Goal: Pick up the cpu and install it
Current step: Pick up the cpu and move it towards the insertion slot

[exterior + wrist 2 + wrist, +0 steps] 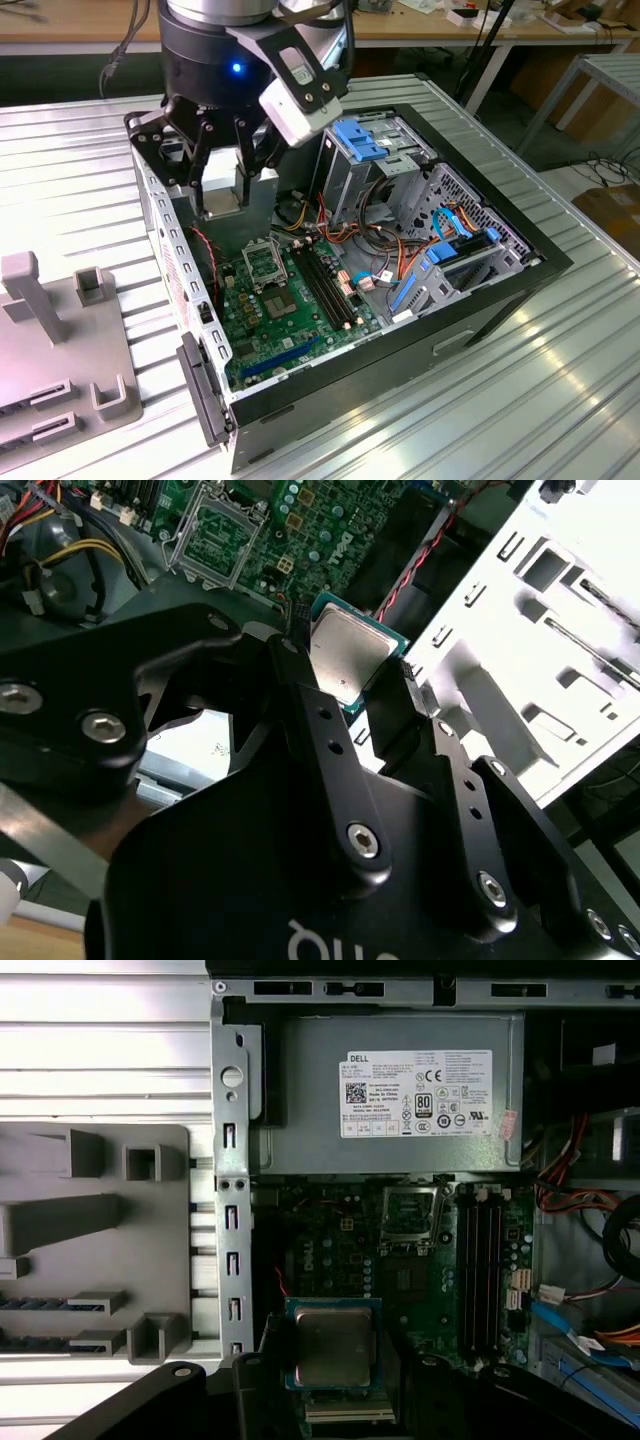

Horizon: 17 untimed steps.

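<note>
The cpu (333,1338) is a small flat square chip with a silver-grey metal top on a green-edged board. My gripper (334,1355) is shut on it, one black finger (305,695) at each side, and the chip (345,652) is held level in the air. In the exterior view the gripper (225,185) hangs over the rear of the open computer case (400,330), on that view's left. The empty socket (410,1215) with its silver frame lies on the green motherboard, apart from the chip. It also shows as a socket (262,262) below the gripper in the exterior view.
A grey power supply box (400,1090) sits beside the socket. Long black memory slots (485,1260), coloured cables (345,235) and a drive cage (375,150) crowd the case. A grey parts fixture (60,340) lies on the slatted metal table outside the case wall (230,1210).
</note>
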Motion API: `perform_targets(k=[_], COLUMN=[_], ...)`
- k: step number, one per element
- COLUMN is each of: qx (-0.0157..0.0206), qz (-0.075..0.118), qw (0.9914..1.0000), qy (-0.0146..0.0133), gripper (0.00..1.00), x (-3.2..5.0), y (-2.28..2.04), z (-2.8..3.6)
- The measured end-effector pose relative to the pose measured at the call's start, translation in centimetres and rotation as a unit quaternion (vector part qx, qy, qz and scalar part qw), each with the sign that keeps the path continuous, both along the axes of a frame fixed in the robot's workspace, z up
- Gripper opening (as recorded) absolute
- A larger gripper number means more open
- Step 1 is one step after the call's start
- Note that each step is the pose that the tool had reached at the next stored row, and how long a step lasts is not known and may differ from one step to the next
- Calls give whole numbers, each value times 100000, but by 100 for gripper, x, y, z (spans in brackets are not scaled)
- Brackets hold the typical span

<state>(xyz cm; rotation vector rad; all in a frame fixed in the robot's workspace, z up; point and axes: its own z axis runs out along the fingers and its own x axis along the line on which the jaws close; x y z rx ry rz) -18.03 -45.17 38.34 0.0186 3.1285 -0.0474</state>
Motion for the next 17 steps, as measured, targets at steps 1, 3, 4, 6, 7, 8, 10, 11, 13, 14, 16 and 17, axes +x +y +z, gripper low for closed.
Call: perform_targets(k=[1,3,4,6,7,8,10,11,13,14,16,17], qx=[-6,-17,-20,-33,-35,-35,-74,-85,-119,-143,-179,-191], qz=[4,0,0,2,3,-1,3,-2,4,2,0,-2], qw=[100000,100000,100000,100000,100000,100000,100000,100000,100000,100000,100000,100000], qy=[-2,-3,-2,-5,-6,-7,5,-2,-3,-1,-3,-3], gripper=[47,47,47,47,47,47,47,47,47,47,47,47], x=[4,11,14,22,27,31,44,51,70,86,120,125], y=[-4,-15,-21,-34,-39,-43,-53,-55,-58,-59,-60,-61], z=[-1,-3,-4,-6,-8,-9,-9,-11,-12,-12,-13,-13])
